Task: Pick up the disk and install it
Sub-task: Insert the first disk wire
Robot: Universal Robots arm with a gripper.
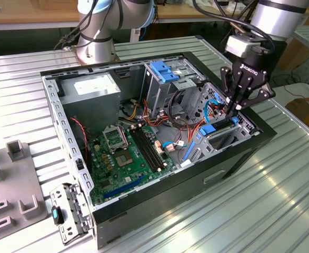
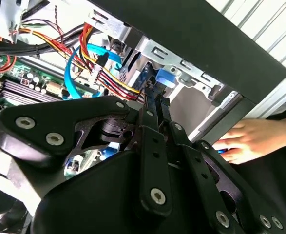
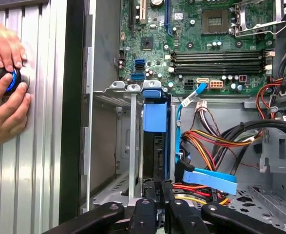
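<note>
Disk (image 3: 152, 114), dark and blue-bracketed, stands edgewise in cage (image 3: 132, 146).

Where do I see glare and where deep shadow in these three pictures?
Exterior view: strong glare on the ribbed table; the computer case is dim inside. Second wrist view: the tool is a dark mass in front, the table beyond it washed out white. First wrist view: the circuit board is evenly lit; the bay around the disk is in shadow.
</note>
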